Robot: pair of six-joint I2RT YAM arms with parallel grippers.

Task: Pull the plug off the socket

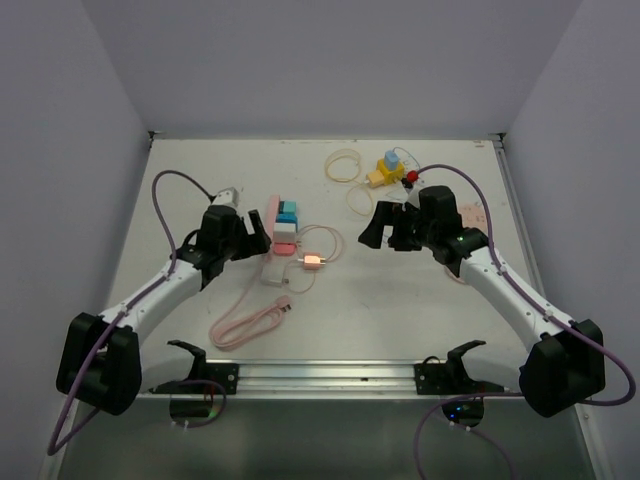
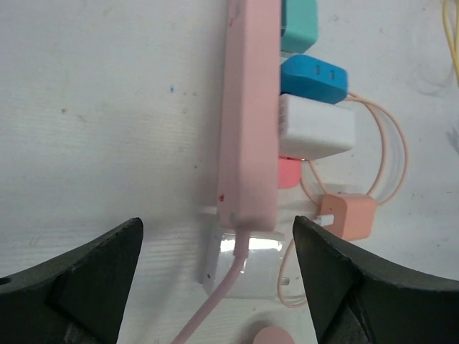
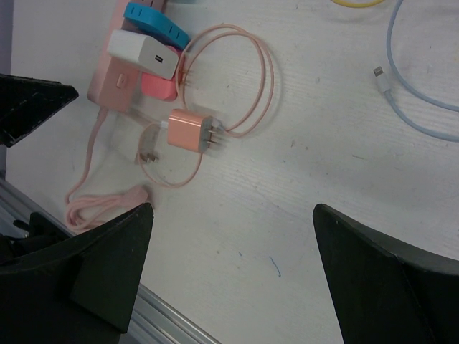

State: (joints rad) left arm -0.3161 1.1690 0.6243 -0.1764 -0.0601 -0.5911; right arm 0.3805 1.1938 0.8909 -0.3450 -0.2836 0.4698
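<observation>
Two claws hang over a white surface (image 1: 400, 320), both spread wide and holding nothing. We see the left claw (image 2: 217, 229) above and to the left of the near end of a pink power strip (image 2: 251, 107), its fingers not yet on either side. The right claw (image 3: 233, 211) hovers to the right, well apart from the strip.

Four plugs sit in the strip's sockets along its right side: a teal plug (image 2: 297, 21) farthest, then a blue plug (image 2: 312, 79), a white plug (image 2: 315, 129) and a small pink plug (image 2: 288, 173) nearest. A fifth, copper-coloured plug (image 3: 188, 131) lies loose on the surface just right of the strip's near end, prongs bare, its thin pink cable (image 3: 269, 79) looping beside it. We judge that plug to be already out of its socket.

These plugs look like small, light, rigid blocks with smooth sides, best pinched across their flat faces, never by the soft cable. The strip looks light too, and would likely lift or slide unless pinned down.
</observation>
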